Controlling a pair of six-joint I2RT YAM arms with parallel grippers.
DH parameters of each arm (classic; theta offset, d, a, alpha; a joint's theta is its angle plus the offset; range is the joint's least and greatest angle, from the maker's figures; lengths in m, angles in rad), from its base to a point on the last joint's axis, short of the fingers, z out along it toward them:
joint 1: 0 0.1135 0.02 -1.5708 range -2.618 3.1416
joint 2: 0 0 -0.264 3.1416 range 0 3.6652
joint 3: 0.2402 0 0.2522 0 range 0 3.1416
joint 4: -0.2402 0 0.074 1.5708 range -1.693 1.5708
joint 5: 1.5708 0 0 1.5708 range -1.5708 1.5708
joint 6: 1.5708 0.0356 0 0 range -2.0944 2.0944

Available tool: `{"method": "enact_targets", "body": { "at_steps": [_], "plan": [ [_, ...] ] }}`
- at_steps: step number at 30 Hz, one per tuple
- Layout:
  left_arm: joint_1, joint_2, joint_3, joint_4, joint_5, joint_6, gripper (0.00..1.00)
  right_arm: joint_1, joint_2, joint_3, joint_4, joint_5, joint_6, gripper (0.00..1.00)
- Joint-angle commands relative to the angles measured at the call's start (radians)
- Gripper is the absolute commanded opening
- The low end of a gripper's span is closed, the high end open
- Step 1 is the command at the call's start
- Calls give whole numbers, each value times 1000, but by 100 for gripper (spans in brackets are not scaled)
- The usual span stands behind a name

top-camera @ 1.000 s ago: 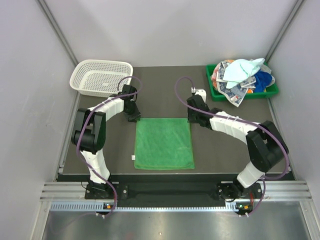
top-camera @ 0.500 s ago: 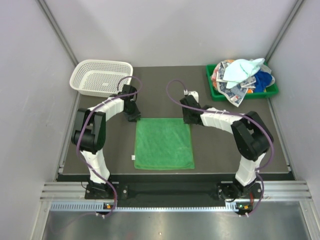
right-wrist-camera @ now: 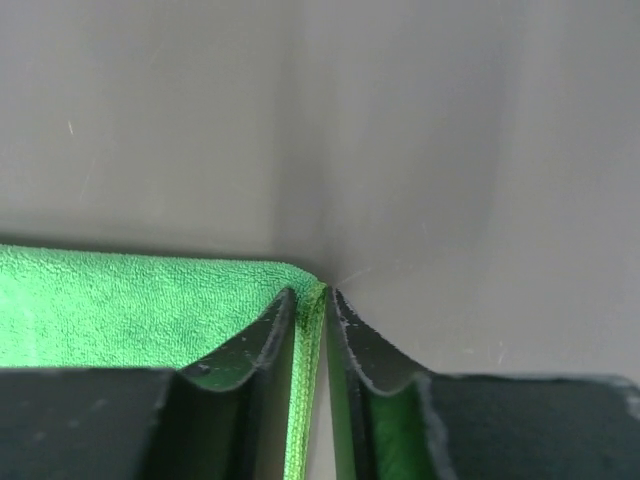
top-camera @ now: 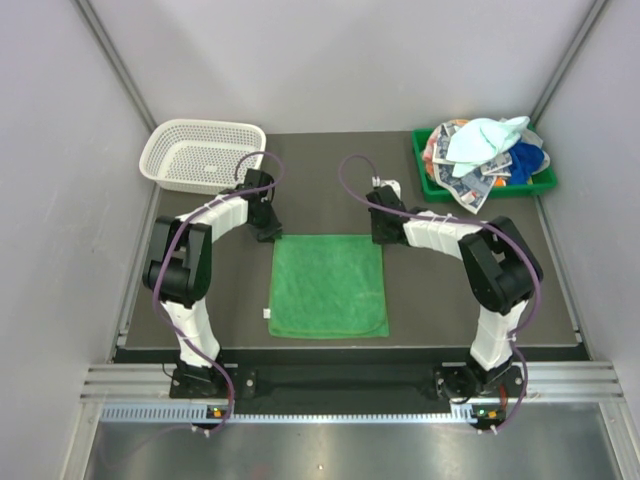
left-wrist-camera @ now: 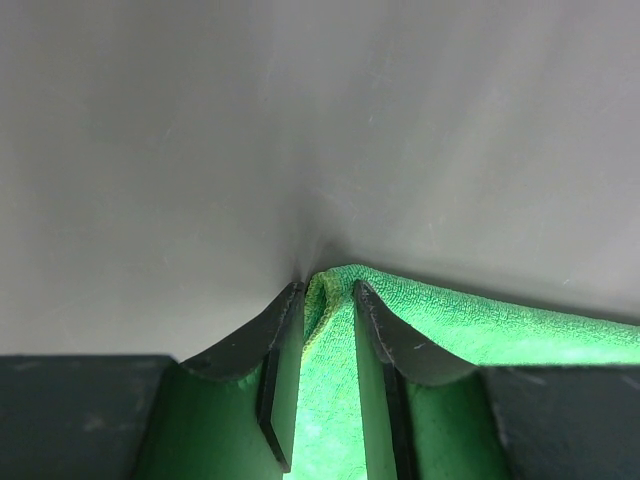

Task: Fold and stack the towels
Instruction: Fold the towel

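A bright green towel (top-camera: pixel 328 285) lies flat in the middle of the dark table. My left gripper (top-camera: pixel 268 237) is at its far left corner. In the left wrist view, the left gripper (left-wrist-camera: pixel 328 290) is closing on a bunched fold of the green towel (left-wrist-camera: pixel 500 325). My right gripper (top-camera: pixel 380 238) is at the far right corner. In the right wrist view, the right gripper (right-wrist-camera: pixel 310 295) pinches the edge of the green towel (right-wrist-camera: pixel 120 300). The other towels (top-camera: pixel 487 150) (pale mint, blue, printed) lie heaped at the back right.
The heap sits in a green plastic tray (top-camera: pixel 440 189) at the back right corner. A white mesh basket (top-camera: pixel 160 150) stands at the back left. Grey walls close in both sides and the back.
My right gripper has moved left and settled on the towel's far right corner, with the arm's elbow swung in. The left arm and the towel have not moved.
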Motion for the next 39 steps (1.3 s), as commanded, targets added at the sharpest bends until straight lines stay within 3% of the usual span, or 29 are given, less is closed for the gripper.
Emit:
{"method": "enact_targets", "body": {
  "at_steps": [1,13,17,24,39],
  "plan": [
    [4,15,-18,55,-6,-11,32,-25,22,4,61,-40,-15,17],
    [4,41,-58,144,42,-20,30,-80,46,-29,134,-163,-31,8],
    [4,54,-58,156,43,-19,23,-88,46,-31,141,-179,-39,8],
    [4,57,-32,167,25,-3,0,-108,51,-25,151,-195,-42,4],
    [5,104,166,147,-64,23,0,-166,30,69,142,-206,-82,1]
  ]
}}
